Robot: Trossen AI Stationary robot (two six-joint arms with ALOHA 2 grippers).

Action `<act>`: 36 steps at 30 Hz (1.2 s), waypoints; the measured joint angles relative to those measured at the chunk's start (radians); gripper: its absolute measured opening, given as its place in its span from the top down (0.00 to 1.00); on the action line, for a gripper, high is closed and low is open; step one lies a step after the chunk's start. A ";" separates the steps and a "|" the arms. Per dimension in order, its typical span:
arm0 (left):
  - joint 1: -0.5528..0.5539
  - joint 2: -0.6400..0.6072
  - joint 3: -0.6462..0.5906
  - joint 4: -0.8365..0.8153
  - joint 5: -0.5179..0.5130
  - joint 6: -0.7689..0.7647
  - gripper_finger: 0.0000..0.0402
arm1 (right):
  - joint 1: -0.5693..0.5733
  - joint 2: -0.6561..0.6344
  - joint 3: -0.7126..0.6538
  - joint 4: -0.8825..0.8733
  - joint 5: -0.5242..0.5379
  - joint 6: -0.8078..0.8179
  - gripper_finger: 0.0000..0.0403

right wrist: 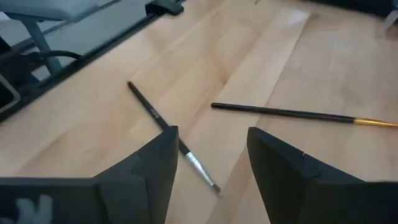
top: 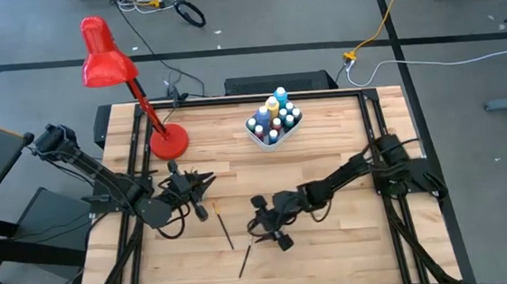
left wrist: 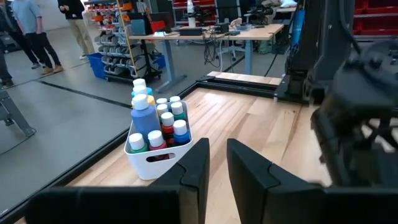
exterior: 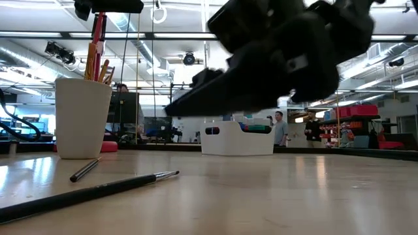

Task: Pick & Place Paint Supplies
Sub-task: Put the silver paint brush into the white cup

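Two thin dark-handled paintbrushes (right wrist: pixel 155 115) (right wrist: pixel 280 112) lie flat on the wooden table; the low view shows them near the front (exterior: pixel 91 189) (exterior: pixel 85 170). My right gripper (right wrist: pixel 211 155) (top: pixel 269 227) hangs open just above them, its fingers on either side of one brush's bristle end, clear of the table in the low view. Small paint bottles (top: pixel 274 118) (left wrist: pixel 158 121) stand upright in a white tray (left wrist: pixel 158 158) at the table's far side. My left gripper (left wrist: pixel 217 171) (top: pixel 189 188) hovers at the table's left. It points toward the tray, with a narrow gap between its fingers and nothing in it.
A beige cup (exterior: pixel 81 117) with several brushes standing in it rests on the table at the left. A red desk lamp (top: pixel 107 63) stands on its round base (top: pixel 169 141) at the far left. People stand in the room behind the table.
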 joint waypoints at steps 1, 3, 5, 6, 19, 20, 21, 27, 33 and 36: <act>0.000 0.000 0.000 0.000 0.000 0.000 0.84 | -0.004 0.022 0.021 -0.008 -0.011 0.000 0.52; 0.000 0.000 0.000 0.000 0.000 0.000 0.84 | -0.012 0.057 0.050 -0.026 -0.032 0.000 0.52; 0.000 0.000 0.000 0.000 0.001 0.000 0.84 | -0.019 0.089 0.066 -0.031 -0.050 0.000 0.52; 0.000 0.000 0.000 0.000 0.001 0.000 0.84 | -0.022 0.102 0.068 -0.033 -0.059 0.000 0.52; 0.000 0.000 0.000 -0.003 0.001 0.000 0.84 | -0.028 0.173 0.074 -0.017 -0.079 -0.050 0.62; 0.000 0.000 0.000 -0.003 0.001 0.000 0.84 | -0.028 0.174 0.074 -0.017 -0.079 -0.055 0.66; 0.000 0.000 0.000 -0.003 0.001 0.000 0.84 | -0.028 0.174 0.074 -0.019 -0.080 -0.060 0.69; 0.000 0.000 0.000 -0.003 0.001 0.000 0.84 | -0.029 0.175 0.074 -0.036 -0.110 -0.084 0.95; 0.000 0.000 0.000 -0.003 0.001 -0.001 0.84 | -0.026 0.173 0.073 -0.039 -0.139 -0.079 0.96; 0.000 0.000 0.000 -0.003 0.006 -0.001 0.84 | -0.018 0.152 0.071 -0.070 -0.143 -0.080 0.99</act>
